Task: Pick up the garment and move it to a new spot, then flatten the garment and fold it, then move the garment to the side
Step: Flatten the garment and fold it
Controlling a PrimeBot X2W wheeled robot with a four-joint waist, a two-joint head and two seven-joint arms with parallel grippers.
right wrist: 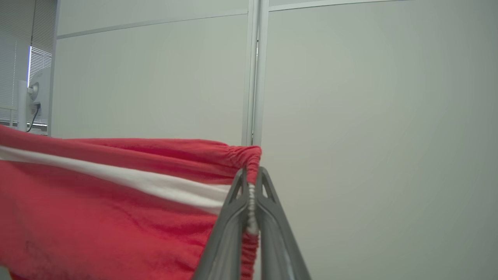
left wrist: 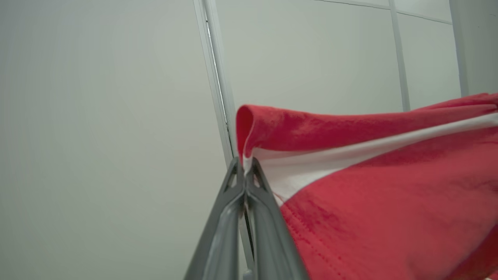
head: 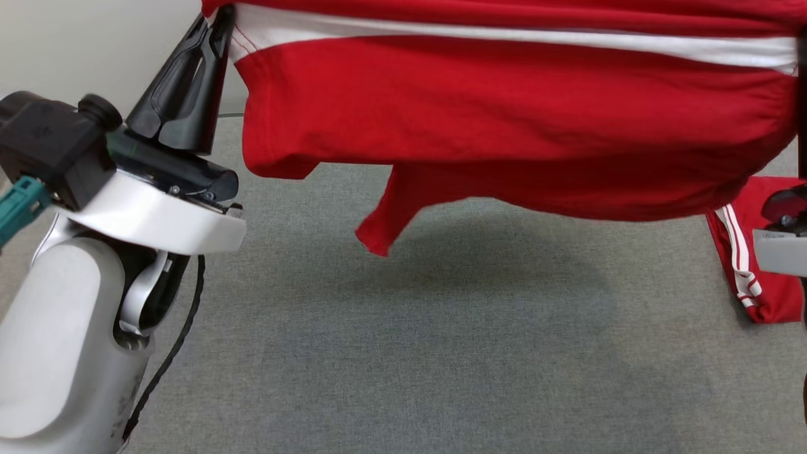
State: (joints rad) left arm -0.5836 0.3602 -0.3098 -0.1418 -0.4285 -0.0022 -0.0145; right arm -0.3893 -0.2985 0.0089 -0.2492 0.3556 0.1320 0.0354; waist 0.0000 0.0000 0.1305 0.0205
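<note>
The garment (head: 504, 120) is red with a white stripe. It hangs stretched across the top of the head view, well above the grey table (head: 441, 353). My left gripper (head: 217, 25) is shut on its left corner, which the left wrist view shows pinched between the closed fingers (left wrist: 244, 167). In the right wrist view my right gripper (right wrist: 252, 175) is shut on the gathered red edge of the garment (right wrist: 116, 202). One red flap (head: 384, 221) dangles lowest, and a separate striped red piece lies on the table at the right.
A pale partition wall (right wrist: 369, 136) with a metal seam stands behind the table. A black cable (head: 183, 334) runs along my left forearm. The garment casts a shadow (head: 492, 265) on the table's middle.
</note>
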